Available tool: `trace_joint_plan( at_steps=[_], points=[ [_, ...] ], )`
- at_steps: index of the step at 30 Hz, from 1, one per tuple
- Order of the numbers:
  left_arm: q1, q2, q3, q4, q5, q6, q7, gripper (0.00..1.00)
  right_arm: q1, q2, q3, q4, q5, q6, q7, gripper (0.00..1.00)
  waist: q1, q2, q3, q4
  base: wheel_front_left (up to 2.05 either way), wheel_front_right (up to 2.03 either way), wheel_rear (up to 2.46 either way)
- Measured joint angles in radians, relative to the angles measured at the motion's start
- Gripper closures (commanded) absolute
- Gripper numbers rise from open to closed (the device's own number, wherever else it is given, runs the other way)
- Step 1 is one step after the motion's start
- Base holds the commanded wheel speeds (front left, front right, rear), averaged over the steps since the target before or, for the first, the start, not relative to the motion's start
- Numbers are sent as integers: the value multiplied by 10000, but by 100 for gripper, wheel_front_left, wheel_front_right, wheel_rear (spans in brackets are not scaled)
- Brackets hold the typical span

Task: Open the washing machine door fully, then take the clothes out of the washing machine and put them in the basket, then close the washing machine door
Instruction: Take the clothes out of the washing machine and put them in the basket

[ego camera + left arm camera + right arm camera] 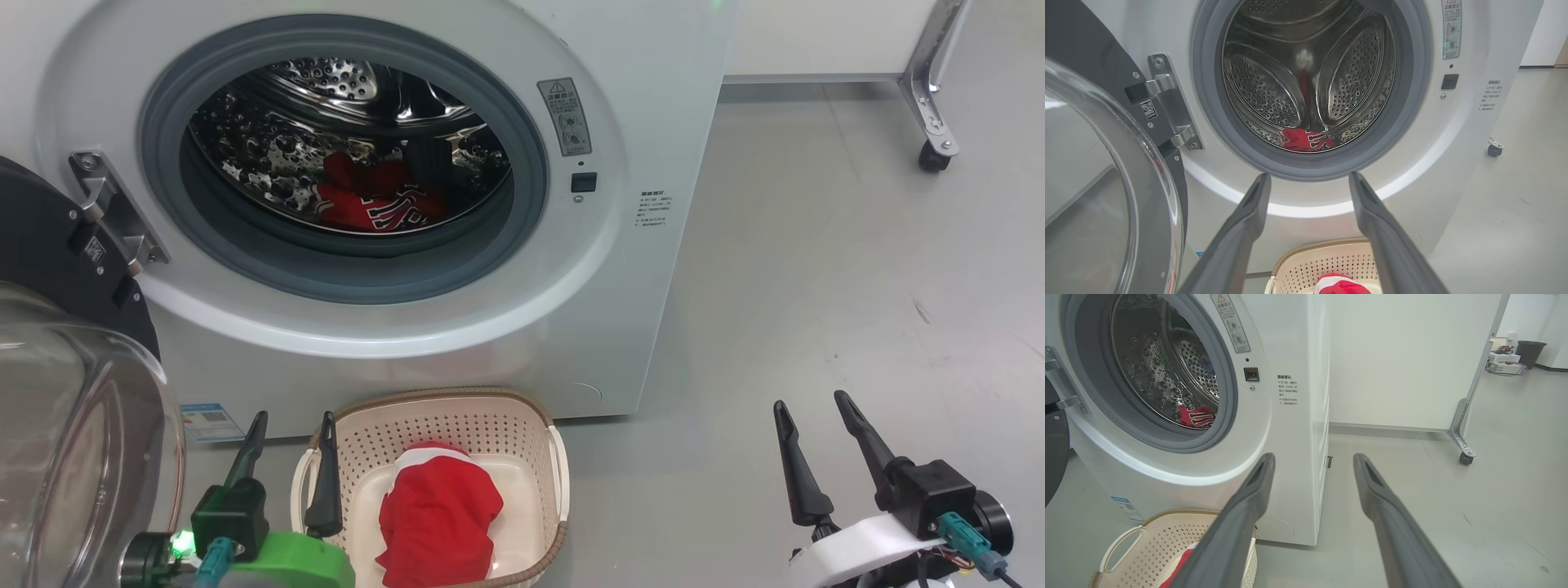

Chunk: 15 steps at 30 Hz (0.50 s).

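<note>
The washing machine door (73,408) is hanging open at nine o'clock; the drum (326,106) mouth is gaping unblocked at twelve; the basket (490,425) is crowding six; the floor (816,286) is lying bare at three.

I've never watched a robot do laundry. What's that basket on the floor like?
The basket is small, rectangular, cream perforated plastic with a brown woven-look rim and white side handles. It stands upright on the grey floor, close before the washing machine, below its opening. A crumpled red garment lies inside.
</note>
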Motion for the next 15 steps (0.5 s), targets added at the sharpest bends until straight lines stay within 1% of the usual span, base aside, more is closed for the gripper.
trace_joint_plan(
  at_steps=[9,11,15],
  points=[
    [479,6,8,-652,82,2,69,0,167,4,0,-215,0,-8,0,0,0,0,-13,-23,0,0,0],
    [532,6,10,-798,82,4,144,0,191,4,2,-245,0,-82,2,0,0,0,-1,-22,0,0,0],
    [681,6,19,-1028,90,15,234,0,247,4,10,-343,0,-90,4,0,0,0,37,-17,0,0,0]
  ],
)
